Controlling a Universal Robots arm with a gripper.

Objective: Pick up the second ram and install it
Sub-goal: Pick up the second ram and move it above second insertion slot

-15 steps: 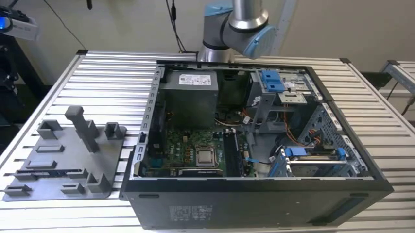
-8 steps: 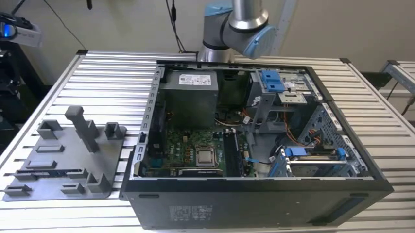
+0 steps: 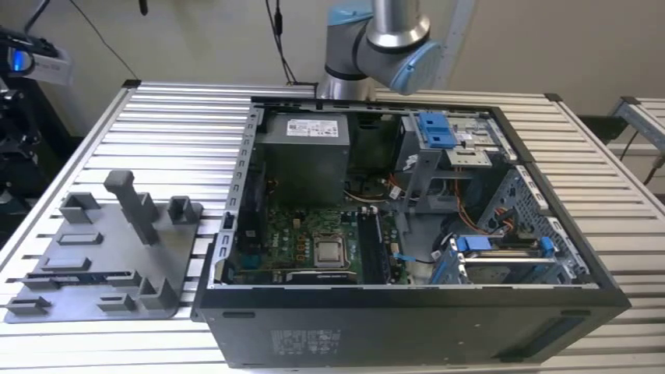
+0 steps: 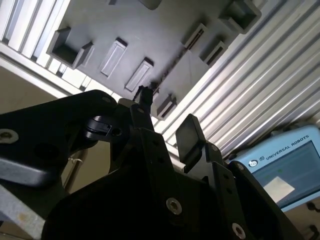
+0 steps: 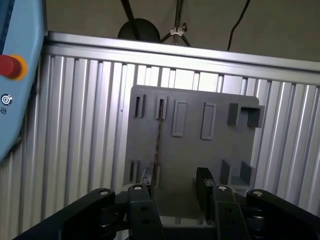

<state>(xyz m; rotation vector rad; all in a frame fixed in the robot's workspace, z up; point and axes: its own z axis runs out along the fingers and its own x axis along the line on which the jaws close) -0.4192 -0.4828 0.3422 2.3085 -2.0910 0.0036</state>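
Gripper (image 5: 175,179) held open over the fixture plate (image 5: 190,145), nothing gripped.

In both wrist views the two black fingers (image 5: 204,181) are seen spread well apart with nothing between them, pointed down at the grey plate on the slatted table (image 5: 75,125). The second ram (image 5: 158,137) is seen edge-on as a thin dark strip set in the plate's slots, its near end just beside one fingertip; whether they touch cannot be told. In the exterior view the ram is found on the plate at about eight o'clock from the open computer case (image 3: 416,304). The arm's grey and blue joint (image 3: 379,39) is seen at twelve o'clock from the case, rising out of the picture.
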